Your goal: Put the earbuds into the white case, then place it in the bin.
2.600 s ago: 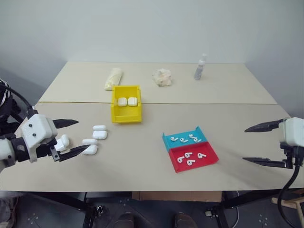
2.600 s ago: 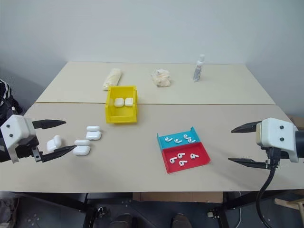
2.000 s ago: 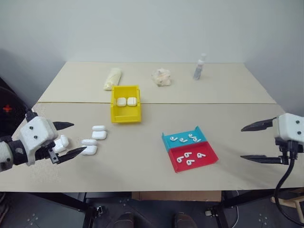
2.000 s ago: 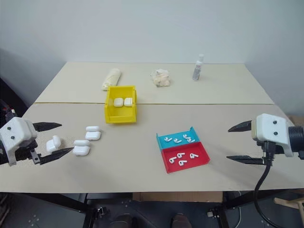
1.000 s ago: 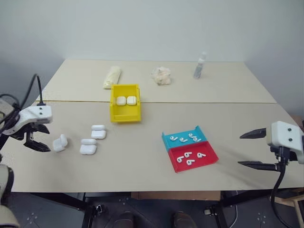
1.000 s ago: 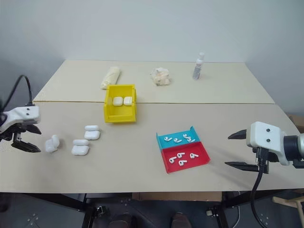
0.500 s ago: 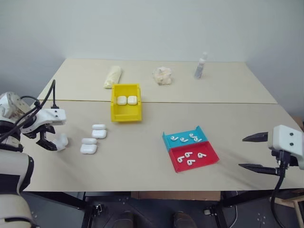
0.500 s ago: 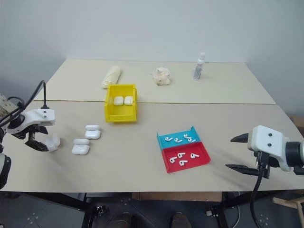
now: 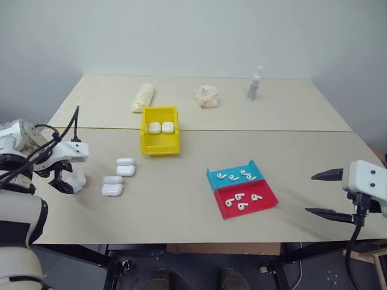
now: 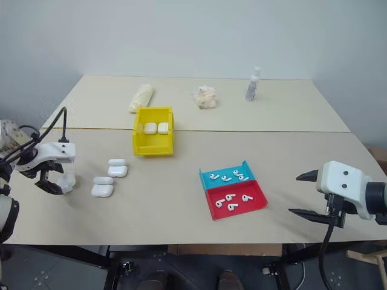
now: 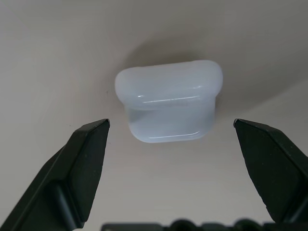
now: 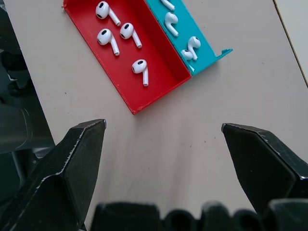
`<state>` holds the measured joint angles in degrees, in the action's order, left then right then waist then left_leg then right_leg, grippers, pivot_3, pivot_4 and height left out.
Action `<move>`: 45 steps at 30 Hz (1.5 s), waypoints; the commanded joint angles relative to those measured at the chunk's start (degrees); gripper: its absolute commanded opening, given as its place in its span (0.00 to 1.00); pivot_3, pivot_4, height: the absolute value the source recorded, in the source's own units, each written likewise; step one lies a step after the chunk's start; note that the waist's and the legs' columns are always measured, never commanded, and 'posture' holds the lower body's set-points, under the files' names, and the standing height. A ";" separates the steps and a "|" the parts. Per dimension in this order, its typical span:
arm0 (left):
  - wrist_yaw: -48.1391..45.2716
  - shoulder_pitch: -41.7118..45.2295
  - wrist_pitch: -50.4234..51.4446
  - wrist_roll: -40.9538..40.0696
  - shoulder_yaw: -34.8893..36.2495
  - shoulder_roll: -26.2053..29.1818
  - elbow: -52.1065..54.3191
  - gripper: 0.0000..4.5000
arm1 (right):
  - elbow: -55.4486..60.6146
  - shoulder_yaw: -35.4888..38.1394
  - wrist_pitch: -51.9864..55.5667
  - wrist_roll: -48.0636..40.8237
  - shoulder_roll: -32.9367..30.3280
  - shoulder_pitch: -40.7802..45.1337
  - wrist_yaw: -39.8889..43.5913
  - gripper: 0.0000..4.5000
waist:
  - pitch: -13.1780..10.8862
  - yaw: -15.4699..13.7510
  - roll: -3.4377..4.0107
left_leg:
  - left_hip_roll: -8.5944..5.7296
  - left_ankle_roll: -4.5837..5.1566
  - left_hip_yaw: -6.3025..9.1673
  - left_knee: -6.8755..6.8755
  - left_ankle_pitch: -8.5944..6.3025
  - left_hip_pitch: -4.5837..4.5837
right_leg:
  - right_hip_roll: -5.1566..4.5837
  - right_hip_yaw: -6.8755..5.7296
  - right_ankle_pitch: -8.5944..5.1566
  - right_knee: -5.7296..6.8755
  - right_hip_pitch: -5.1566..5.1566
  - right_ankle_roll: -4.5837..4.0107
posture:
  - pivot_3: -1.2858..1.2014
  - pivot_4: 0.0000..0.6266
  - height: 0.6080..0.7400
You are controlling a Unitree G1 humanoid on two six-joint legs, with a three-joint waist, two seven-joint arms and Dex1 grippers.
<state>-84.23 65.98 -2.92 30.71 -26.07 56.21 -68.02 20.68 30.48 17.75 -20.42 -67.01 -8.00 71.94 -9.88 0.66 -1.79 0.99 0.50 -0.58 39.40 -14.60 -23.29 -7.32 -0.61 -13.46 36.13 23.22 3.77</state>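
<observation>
A white case lies at the table's far left, and my left gripper hangs above it pointing down, open, one black finger on each side and not touching it. From the head the same case sits just beside that gripper. Earbuds lie in a red tray and a teal tray right of centre. The yellow bin stands mid-table with two white cases inside. My right gripper hovers open at the right edge, holding nothing.
Two more white cases lie between the left gripper and the bin. At the back are a pale yellow roll, a crumpled wad and a small bottle.
My left gripper came in from the table's left edge, tipped downward and settled over the white case. The right gripper has stayed where it was, still open.
</observation>
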 commanded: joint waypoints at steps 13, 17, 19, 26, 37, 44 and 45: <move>-0.27 -1.47 4.29 0.42 0.37 -1.20 4.23 1.00 | 0.51 1.42 -0.32 1.30 0.14 0.72 -0.28 0.99 | 0.00 -0.07 0.00 | 0.00 0.06 0.07 0.31 -0.04 -0.11 | 0.00 -0.04 -0.02 0.05 -0.03 0.04 | 0.52 0.24 1.00; 1.29 -1.67 4.02 1.39 -0.02 -0.87 4.62 1.00 | 0.60 0.85 -0.38 1.64 0.48 0.71 -0.77 0.99 | 0.00 -0.07 0.00 | 0.00 0.06 0.07 0.31 -0.04 -0.10 | 0.00 -0.05 -0.02 0.06 -0.03 0.04 | 0.52 0.24 1.00; 1.05 -1.66 4.53 0.91 0.42 -1.19 4.44 1.00 | 0.71 0.60 -0.43 1.72 0.66 0.68 -0.93 0.99 | 0.00 -0.07 0.00 | 0.00 0.06 0.08 0.31 -0.04 -0.10 | 0.00 -0.05 -0.02 0.06 -0.04 0.04 | 0.52 0.24 1.00; 0.75 -1.97 5.10 1.33 -0.04 -1.43 4.22 0.86 | 0.76 1.19 -0.57 1.95 0.91 -0.03 -0.84 1.00 | 0.00 -0.07 0.00 | 0.00 0.07 0.08 0.32 -0.04 -0.11 | 0.00 -0.05 -0.02 0.06 -0.04 0.04 | 0.52 0.24 1.00; 2.73 -2.11 3.45 1.37 0.10 -1.43 5.32 0.62 | 1.01 2.67 -0.46 2.20 0.96 -0.91 -0.72 1.00 | 0.00 -0.07 0.00 | 0.00 0.07 0.08 0.34 -0.04 -0.10 | 0.00 -0.05 -0.02 0.08 -0.05 0.04 | 0.52 0.24 1.00; -1.89 -4.62 2.08 -4.78 5.88 4.34 17.36 0.62 | 0.96 6.03 1.80 1.98 -2.40 -0.82 2.29 1.00 | 0.00 -0.04 -0.01 | 0.02 0.07 0.11 0.36 -0.04 -0.20 | 0.00 -0.07 -0.02 0.08 0.00 0.04 | 0.52 0.24 1.00; -2.56 -5.59 2.33 -6.34 7.43 5.96 20.02 0.62 | 0.79 6.24 2.14 1.86 -3.40 -0.35 2.95 1.00 | 0.00 0.22 0.00 | 0.02 0.07 0.13 0.35 -0.04 -0.19 | 0.00 -0.09 -0.02 0.07 0.00 0.04 | 0.52 0.24 1.00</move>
<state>-85.59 60.45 -0.75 26.59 -21.58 59.18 -51.86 20.88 33.89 19.09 -18.17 -68.75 -9.27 73.84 -9.88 0.88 -1.79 1.02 0.57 -0.47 39.75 -14.65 -23.47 -7.32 -0.67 -13.49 36.21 23.24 3.81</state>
